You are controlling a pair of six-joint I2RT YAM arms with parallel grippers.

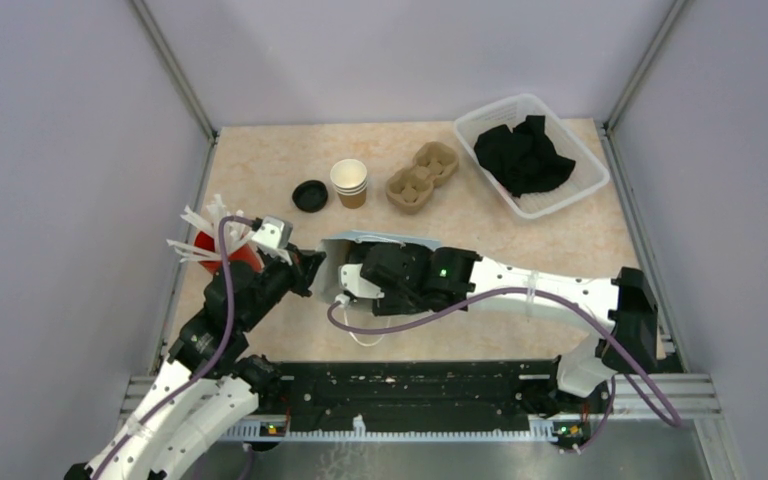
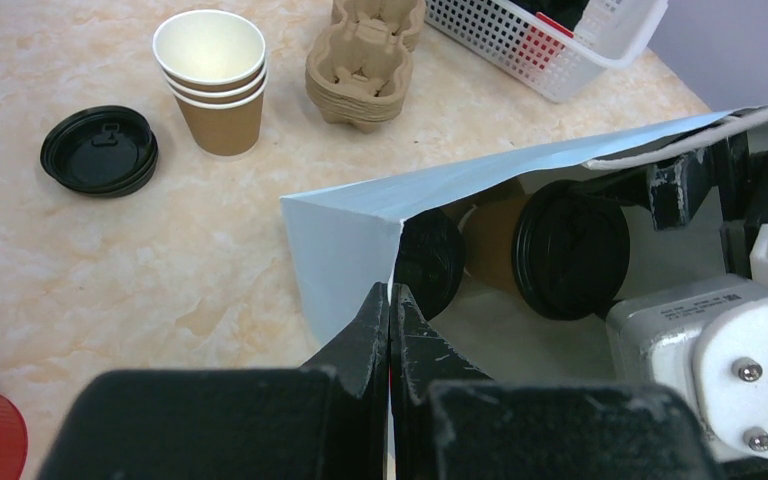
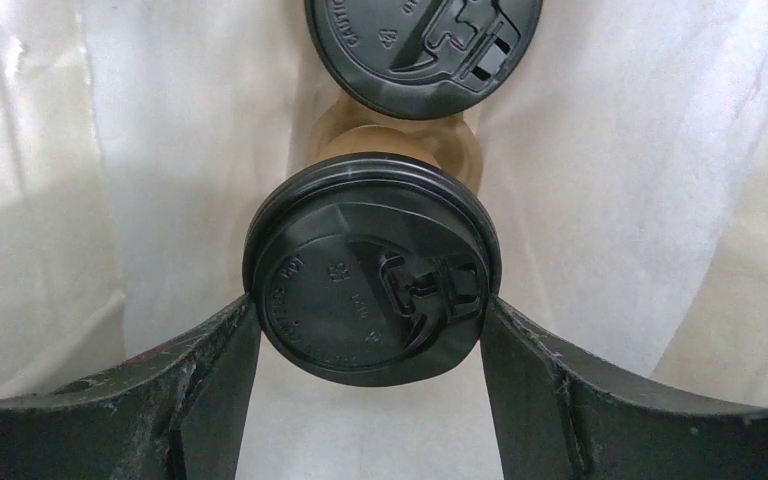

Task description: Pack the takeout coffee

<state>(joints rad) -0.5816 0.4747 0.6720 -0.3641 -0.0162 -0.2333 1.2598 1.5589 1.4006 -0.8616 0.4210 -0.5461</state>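
Note:
A white paper bag (image 1: pixel 345 246) stands upright at mid-table, mouth up. My left gripper (image 2: pixel 391 300) is shut on the bag's (image 2: pixel 345 235) rim edge. My right gripper (image 3: pixel 370 312) reaches inside the bag, shut on a kraft takeout coffee cup with a black lid (image 3: pixel 372 268); both fingers press the lid's sides. A second lidded cup (image 3: pixel 423 50) lies deeper in the bag, just beyond the held one. In the left wrist view both lids show inside the bag, the held one (image 2: pixel 572 250) and the deeper one (image 2: pixel 430 262).
A stack of open brown cups (image 1: pixel 349 182) stands at the back beside a loose black lid (image 1: pixel 310 195) and a cardboard carrier (image 1: pixel 423 176). A white basket (image 1: pixel 582 188) of black cloth is at the back right. A red cup of white sticks (image 1: pixel 222 248) stands beside my left arm.

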